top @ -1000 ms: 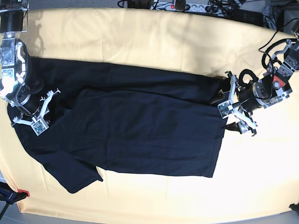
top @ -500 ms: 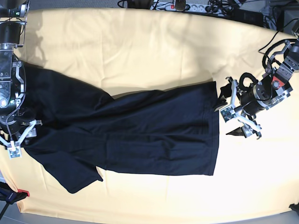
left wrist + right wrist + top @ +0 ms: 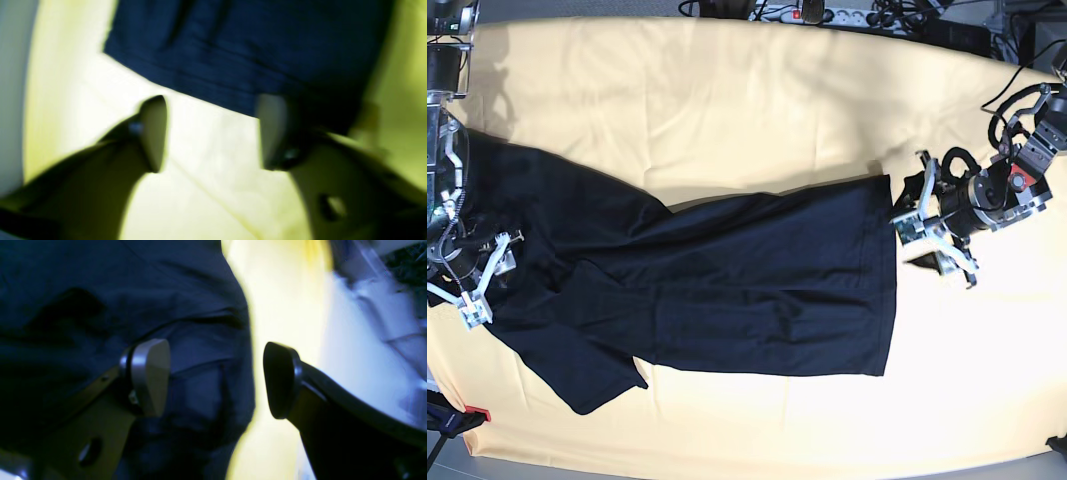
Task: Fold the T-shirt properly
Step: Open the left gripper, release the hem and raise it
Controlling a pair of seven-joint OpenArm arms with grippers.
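On the left the right gripper point(image 3: 472, 285) is hanging over the shirt point(image 3: 727, 285) with jaws wide and empty, having just let go of the sleeve end. The far long edge is now lying folded over toward the near side across the cloth point(image 3: 727, 100). On the right the left gripper point(image 3: 935, 245) is sitting just off the hem, jaws narrowing on nothing, so the first lengthwise fold looks done.

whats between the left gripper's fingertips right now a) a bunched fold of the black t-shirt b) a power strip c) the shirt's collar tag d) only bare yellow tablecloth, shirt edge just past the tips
d: in the left wrist view the left gripper stands with its jaws apart over bare yellow tablecloth, and the hem of the T-shirt lies just beyond the tips, not pinched.
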